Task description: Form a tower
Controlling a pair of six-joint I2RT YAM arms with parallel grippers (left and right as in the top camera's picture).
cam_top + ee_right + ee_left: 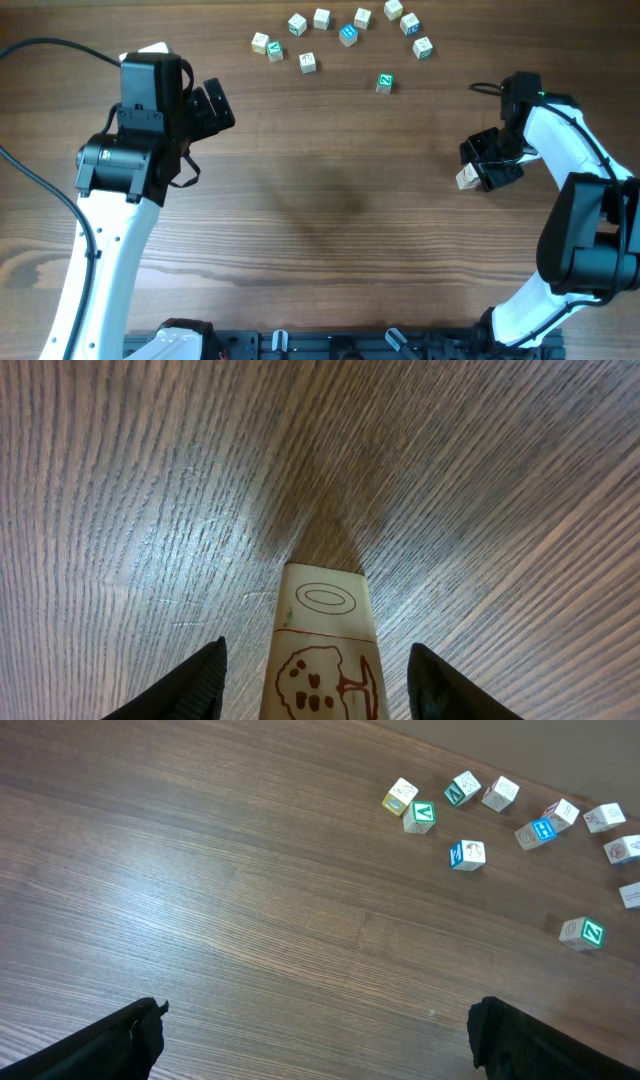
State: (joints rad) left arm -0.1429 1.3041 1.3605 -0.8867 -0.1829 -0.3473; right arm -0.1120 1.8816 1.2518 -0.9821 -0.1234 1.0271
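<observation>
The cube [322, 650], in the right wrist view, shows an outlined O on its farther face; the face next to it, nearer the camera, has a red tree drawing and no lettering. In the left wrist view the green cube [421, 816] shows a white V; right of the green cube and nearer the camera, the blue cube [466, 854] bears a white mark, possibly a Z; far right of the green cube, a second green cube [582, 933] shows a white Z; the other loose cubes [500, 792] are too small to read.
</observation>
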